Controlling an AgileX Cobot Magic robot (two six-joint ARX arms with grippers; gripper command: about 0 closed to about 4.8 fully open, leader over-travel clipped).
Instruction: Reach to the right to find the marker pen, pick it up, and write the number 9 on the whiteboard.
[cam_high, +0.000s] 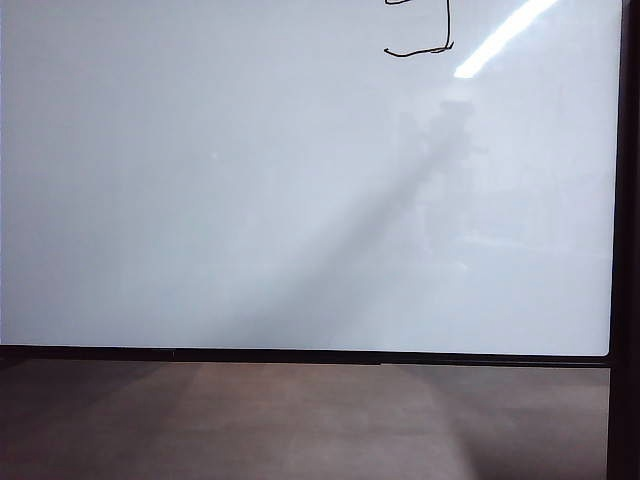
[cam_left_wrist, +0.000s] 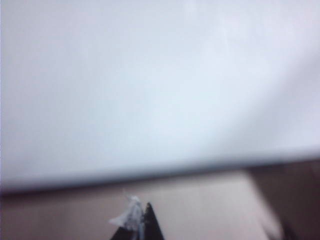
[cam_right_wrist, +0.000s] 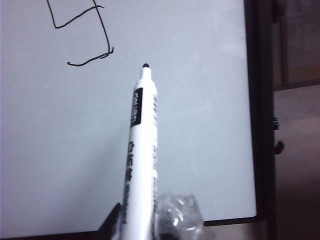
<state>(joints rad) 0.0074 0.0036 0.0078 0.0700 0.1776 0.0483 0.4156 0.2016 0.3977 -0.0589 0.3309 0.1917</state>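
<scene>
Marker pen: light, stiff, slick; my right gripper clamps its lower barrel at bottom center, the left gripper I can't tell.

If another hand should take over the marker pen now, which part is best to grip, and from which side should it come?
Probably the middle of the barrel of the marker pen, approached from the side, across its long axis. The barrel is straight and round, and this part is bare. The right hand already holds the back end, and the black tip points at the whiteboard, just off the number 9.
</scene>
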